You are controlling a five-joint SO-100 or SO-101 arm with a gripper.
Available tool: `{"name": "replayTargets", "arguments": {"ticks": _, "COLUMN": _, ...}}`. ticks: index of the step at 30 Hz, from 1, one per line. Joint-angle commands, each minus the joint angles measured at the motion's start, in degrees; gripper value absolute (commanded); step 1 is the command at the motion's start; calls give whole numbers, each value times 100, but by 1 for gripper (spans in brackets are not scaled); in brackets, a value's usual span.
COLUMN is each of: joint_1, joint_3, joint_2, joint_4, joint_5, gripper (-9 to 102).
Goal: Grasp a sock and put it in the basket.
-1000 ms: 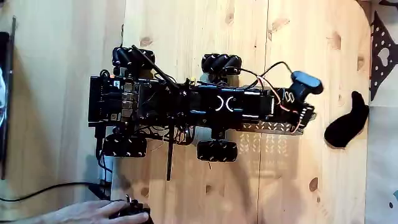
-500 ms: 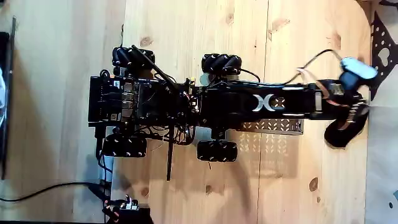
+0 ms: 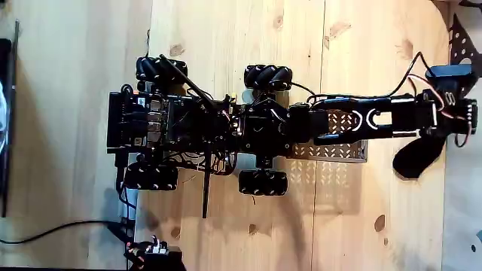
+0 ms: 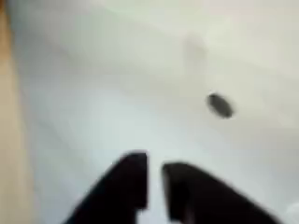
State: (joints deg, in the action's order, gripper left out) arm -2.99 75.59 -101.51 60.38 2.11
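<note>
In the fixed view, the wheeled base (image 3: 196, 128) sits at left on the wooden bench (image 3: 226, 38), its arm (image 3: 361, 124) extended toward 3 o'clock. The sock (image 3: 416, 156) lies at the bench's right edge, its long axis running from 8 o'clock up to 2 o'clock. The pincer (image 3: 461, 132) is at the sock's upper end, partly covering it; it is clear of the sock, not touching it, though its height cannot be judged. In the wrist view, the pincer (image 4: 155, 182) tips stand slightly parted, gripping nothing.

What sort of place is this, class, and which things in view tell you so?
Probably a home or hobby workspace: a knotty pine wooden bench, a wheeled robot base with cables, and a black sock lying loose.
</note>
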Motion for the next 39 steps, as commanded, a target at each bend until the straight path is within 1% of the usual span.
{"name": "replayTargets", "arguments": {"ticks": 1, "joint_1": 114, "joint_3": -246, "joint_2": 79, "joint_4": -123, "joint_5": 246, "gripper": 0}}
{"name": "replayTargets", "arguments": {"ticks": 3, "joint_1": 211, "joint_3": -246, "joint_2": 246, "joint_4": -114, "joint_5": -97, "gripper": 1}}
{"name": "replayTargets", "arguments": {"ticks": 5, "joint_1": 202, "joint_3": -246, "joint_2": 396, "joint_4": -79, "joint_5": -44, "gripper": 1}}
{"name": "replayTargets", "arguments": {"ticks": 7, "joint_1": 193, "joint_3": -246, "joint_2": 536, "joint_4": -123, "joint_5": -97, "gripper": 5}}
{"name": "replayTargets", "arguments": {"ticks": 8, "joint_1": 176, "joint_3": -255, "joint_2": 615, "joint_4": -123, "joint_5": -229, "gripper": 5}}
{"name": "replayTargets", "arguments": {"ticks": 9, "joint_1": 176, "joint_3": -255, "joint_2": 694, "joint_4": -114, "joint_5": -571, "gripper": 5}}
{"name": "replayTargets", "arguments": {"ticks": 11, "joint_1": 123, "joint_3": -255, "joint_2": 844, "joint_4": -114, "joint_5": -712, "gripper": 5}}
{"name": "replayTargets", "arguments": {"ticks": 12, "joint_1": 70, "joint_3": -264, "joint_2": 896, "joint_4": -53, "joint_5": -642, "gripper": 7}}
{"name": "replayTargets", "arguments": {"ticks": 13, "joint_1": 44, "joint_3": -264, "joint_2": 949, "joint_4": 26, "joint_5": -650, "gripper": 15}}
{"name": "replayTargets", "arguments": {"ticks": 18, "joint_1": -18, "joint_3": -571, "joint_2": 1617, "joint_4": 387, "joint_5": -457, "gripper": 25}}
{"name": "replayTargets", "arguments": {"ticks": 21, "joint_1": 0, "joint_3": -677, "joint_2": 2153, "joint_4": 404, "joint_5": -396, "gripper": 30}}
{"name": "replayTargets", "arguments": {"ticks": 25, "joint_1": 26, "joint_3": -791, "joint_2": 2716, "joint_4": 264, "joint_5": -281, "gripper": 33}}
{"name": "replayTargets", "arguments": {"ticks": 33, "joint_1": 105, "joint_3": -976, "joint_2": 3586, "joint_4": -220, "joint_5": -211, "gripper": 33}}
{"name": "replayTargets", "arguments": {"ticks": 39, "joint_1": 88, "joint_3": -1239, "joint_2": 4271, "joint_4": -334, "joint_5": -79, "gripper": 33}}
